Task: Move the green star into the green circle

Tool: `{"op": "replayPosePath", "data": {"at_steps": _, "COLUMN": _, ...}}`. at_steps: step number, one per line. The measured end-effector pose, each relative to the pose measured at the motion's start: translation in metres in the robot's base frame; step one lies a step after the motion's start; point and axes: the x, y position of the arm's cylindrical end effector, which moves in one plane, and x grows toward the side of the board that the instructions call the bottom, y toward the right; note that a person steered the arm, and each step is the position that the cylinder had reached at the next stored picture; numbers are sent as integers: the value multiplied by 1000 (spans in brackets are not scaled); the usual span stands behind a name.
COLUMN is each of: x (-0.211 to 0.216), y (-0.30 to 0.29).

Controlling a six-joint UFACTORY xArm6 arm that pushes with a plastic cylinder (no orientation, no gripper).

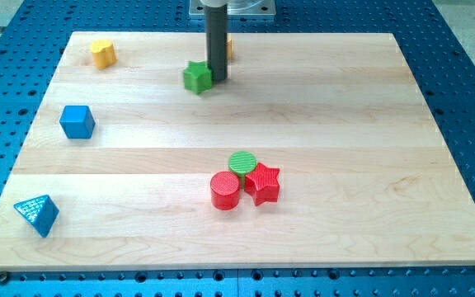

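We logged my tip point(218, 80) low on the wooden board point(328, 107), near the view's top; a plain rod, so nothing about it could spread or pinch. The green star point(197, 77) sat just to the view's left of my tip, touching it or nearly so. The green circle point(242, 163) lay well below my tip, toward the view's bottom, pressed against a red cylinder point(225, 190) and a red star point(262, 183). An orange block point(229, 45) showed partly behind the rod. Far to the view's left of my tip: a yellow block point(102, 53), a blue cube point(77, 122), and a blue triangular block point(38, 214).
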Motion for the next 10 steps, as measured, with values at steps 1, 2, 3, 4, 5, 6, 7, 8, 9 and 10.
{"op": "replayPosePath", "data": {"at_steps": 1, "x": -22, "y": -47}}
{"op": "replayPosePath", "data": {"at_steps": 2, "x": 64, "y": -53}}
{"op": "replayPosePath", "data": {"at_steps": 3, "x": 108, "y": -44}}
{"op": "replayPosePath", "data": {"at_steps": 4, "x": 48, "y": -77}}
{"op": "replayPosePath", "data": {"at_steps": 5, "x": 33, "y": 6}}
{"op": "replayPosePath", "data": {"at_steps": 6, "x": 98, "y": 33}}
{"op": "replayPosePath", "data": {"at_steps": 7, "x": 93, "y": 37}}
{"op": "replayPosePath", "data": {"at_steps": 8, "x": 50, "y": 22}}
{"op": "replayPosePath", "data": {"at_steps": 9, "x": 56, "y": -34}}
{"op": "replayPosePath", "data": {"at_steps": 10, "x": 127, "y": -27}}
